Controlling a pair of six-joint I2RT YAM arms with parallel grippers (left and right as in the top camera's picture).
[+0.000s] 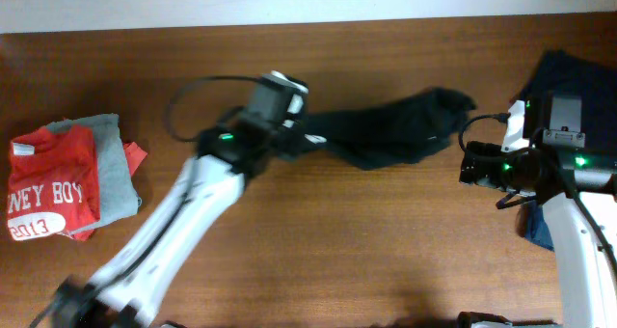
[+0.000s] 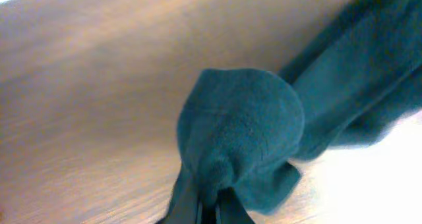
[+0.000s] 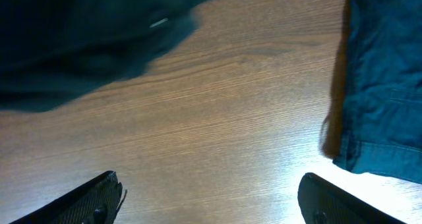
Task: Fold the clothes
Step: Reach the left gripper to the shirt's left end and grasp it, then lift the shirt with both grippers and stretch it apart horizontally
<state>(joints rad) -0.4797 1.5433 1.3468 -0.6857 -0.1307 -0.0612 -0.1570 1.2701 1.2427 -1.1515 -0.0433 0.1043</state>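
A dark garment [image 1: 395, 127] swings stretched out above the back middle of the wooden table. My left gripper [image 1: 307, 133] is shut on its left end; the left wrist view shows the bunched dark cloth [image 2: 241, 128] pinched between the fingers [image 2: 214, 207]. My right gripper [image 1: 469, 164] is open and empty just right of the garment, above bare wood; its fingertips [image 3: 211, 201] are wide apart, with the garment's dark edge [image 3: 86, 39] at the upper left.
A pile of dark navy clothes [image 1: 564, 77] lies at the right under my right arm, and it shows as blue cloth [image 3: 386, 85] in the right wrist view. A folded stack with a white-lettered red shirt [image 1: 53, 188] on grey [image 1: 114, 174] sits at the left edge.
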